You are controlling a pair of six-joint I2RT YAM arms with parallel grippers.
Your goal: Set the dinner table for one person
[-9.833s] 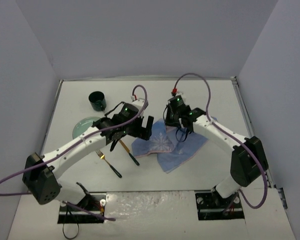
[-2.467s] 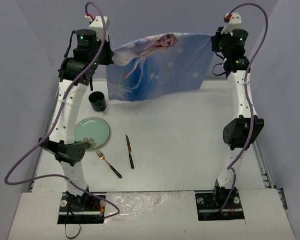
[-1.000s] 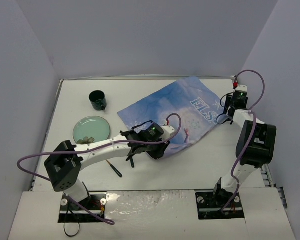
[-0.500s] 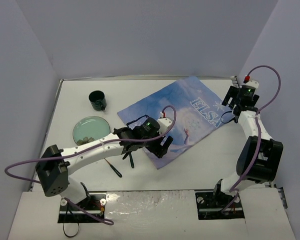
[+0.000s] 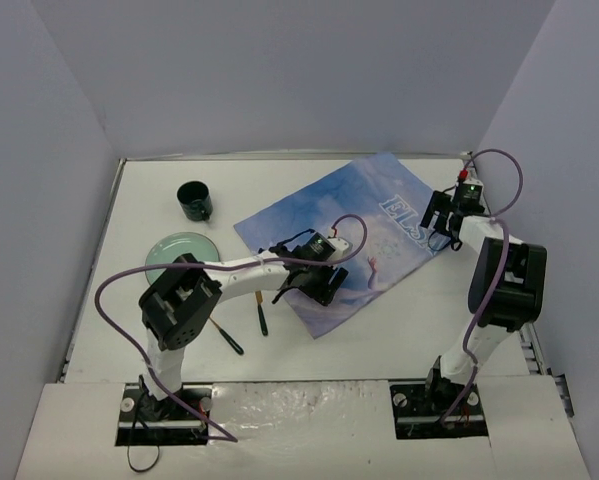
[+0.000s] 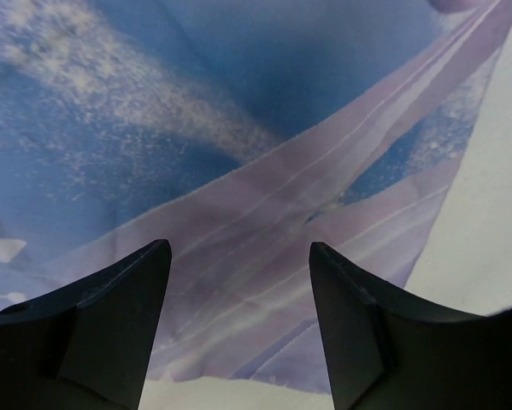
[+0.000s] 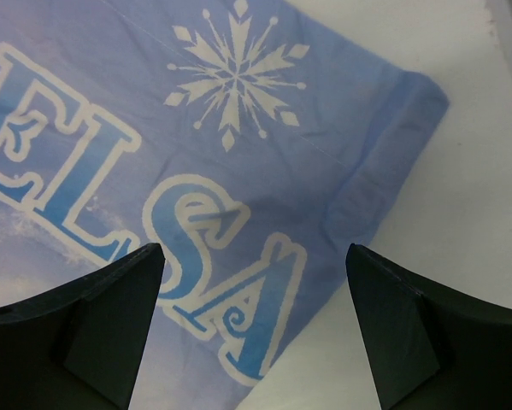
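Cloth (image 7: 196, 162) reads "ELSA" (white-outlined letters).

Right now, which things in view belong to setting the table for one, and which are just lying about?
Belongs to the job: dinner table, Elsa printed cloth, green plate, dark mug, fork, knife.
Just lying about: nothing loose that I can see; only the arms' purple cables.

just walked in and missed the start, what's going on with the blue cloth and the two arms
The blue Elsa cloth lies flat, at an angle, on the dinner table. The left gripper is open over its near corner, the right gripper open over its right corner; neither holds it. A plate, cup, fork and knife sit to its left.
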